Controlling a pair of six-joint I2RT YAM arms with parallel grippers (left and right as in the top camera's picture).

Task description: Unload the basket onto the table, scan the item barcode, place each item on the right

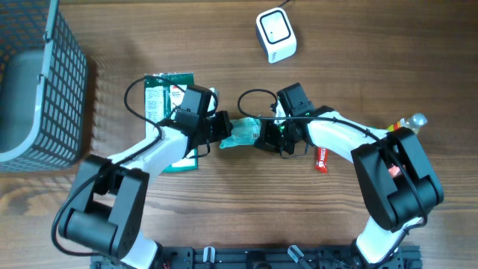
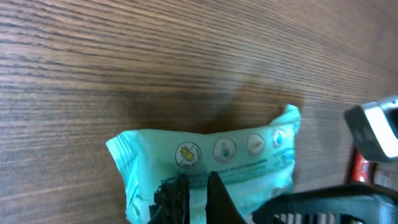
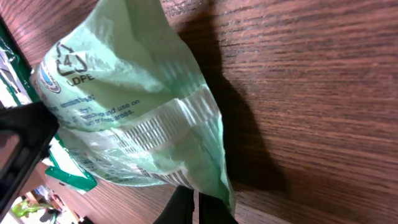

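Left gripper (image 1: 225, 135), right gripper (image 1: 258, 134) both pinch ends of crinkled mint-green packet (image 1: 240, 132), round icons printed.

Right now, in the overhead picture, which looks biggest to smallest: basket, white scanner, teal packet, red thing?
1. basket
2. white scanner
3. teal packet, partly hidden, so these two are unsure
4. red thing
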